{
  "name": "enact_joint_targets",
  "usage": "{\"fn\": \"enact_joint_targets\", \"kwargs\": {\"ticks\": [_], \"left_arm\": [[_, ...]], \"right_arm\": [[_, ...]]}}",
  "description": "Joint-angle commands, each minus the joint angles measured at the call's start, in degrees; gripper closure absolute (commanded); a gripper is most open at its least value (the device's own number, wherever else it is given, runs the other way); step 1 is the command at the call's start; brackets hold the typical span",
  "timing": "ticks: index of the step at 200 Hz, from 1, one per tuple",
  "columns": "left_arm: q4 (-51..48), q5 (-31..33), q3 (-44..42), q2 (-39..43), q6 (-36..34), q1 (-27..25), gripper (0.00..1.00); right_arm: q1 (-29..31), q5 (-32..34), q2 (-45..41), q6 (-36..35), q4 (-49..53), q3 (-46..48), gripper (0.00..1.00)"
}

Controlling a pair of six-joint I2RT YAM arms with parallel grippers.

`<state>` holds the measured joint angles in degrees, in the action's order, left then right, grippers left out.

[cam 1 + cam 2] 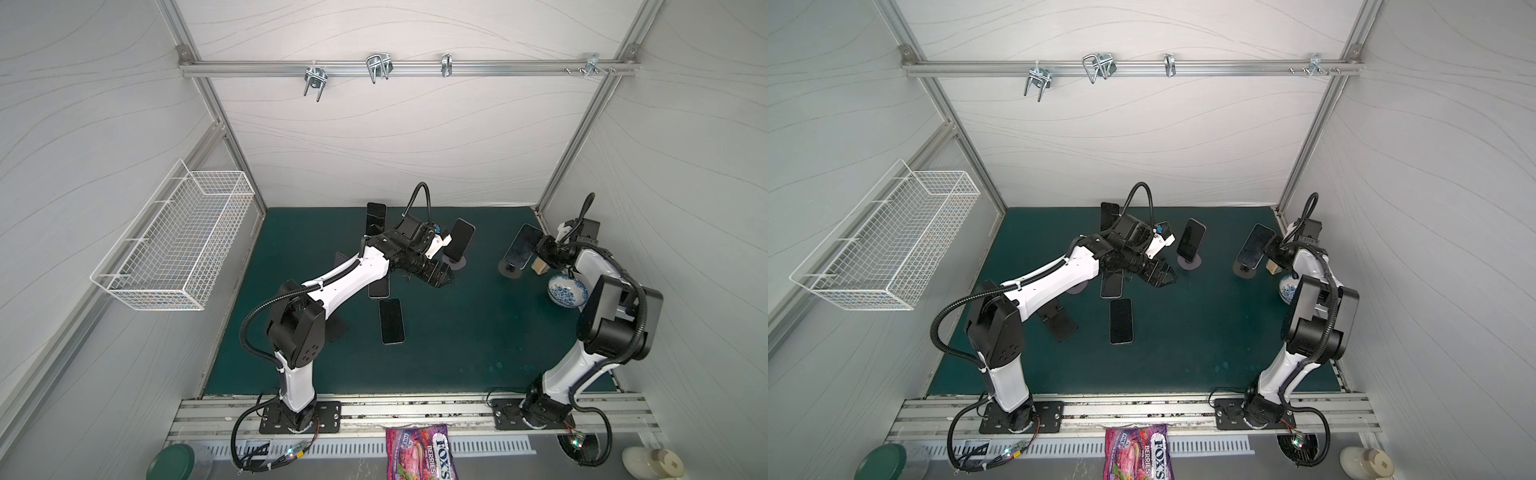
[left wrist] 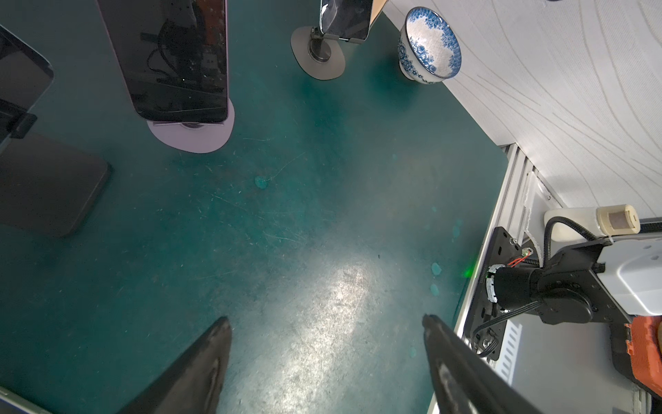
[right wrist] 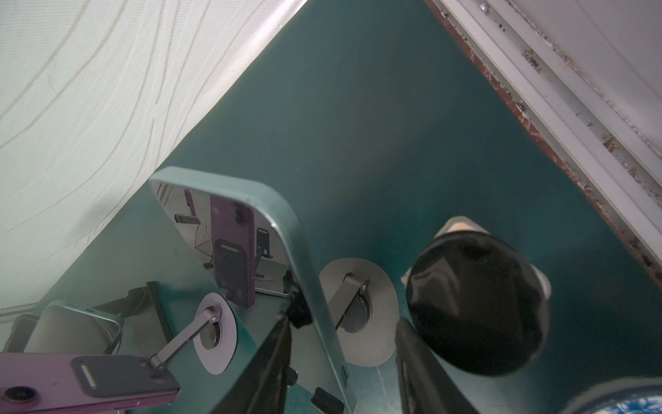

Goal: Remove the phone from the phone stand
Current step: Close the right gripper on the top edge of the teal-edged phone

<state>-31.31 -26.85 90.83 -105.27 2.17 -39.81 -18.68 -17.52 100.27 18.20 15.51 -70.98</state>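
Right gripper open around the edge of the phone at the far right of the mat.
Near: left arm reaches over the middle, wrist tipped down, left gripper spread wide and empty above the mat. Farther: right arm folded, elbow high, fingers either side of the phone's edge; phone leans on its stand. Outer finger's contact unclear; a dark round blur crowds that side.
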Motion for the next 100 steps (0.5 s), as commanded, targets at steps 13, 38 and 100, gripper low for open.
{"fn": "enact_joint_targets", "kwargs": {"ticks": [13,38,100], "left_arm": [[2.5,-1.2,-0.1,-0.3,-0.3,-0.2,0.15],[2.6,-1.1,-0.2,-0.1,-0.3,-0.1,0.15],[2.7,-1.1,-0.7,0.7,-0.3,-0.2,0.15]], "right_arm": [[0.0,-0.4,-3.3,0.4,0.1,1.4,0.49],[1.1,0.4,-3.8,0.3,0.8,0.9,0.48],[4.1,6.3,-4.3,0.6,2.0,0.1,0.36]]}}
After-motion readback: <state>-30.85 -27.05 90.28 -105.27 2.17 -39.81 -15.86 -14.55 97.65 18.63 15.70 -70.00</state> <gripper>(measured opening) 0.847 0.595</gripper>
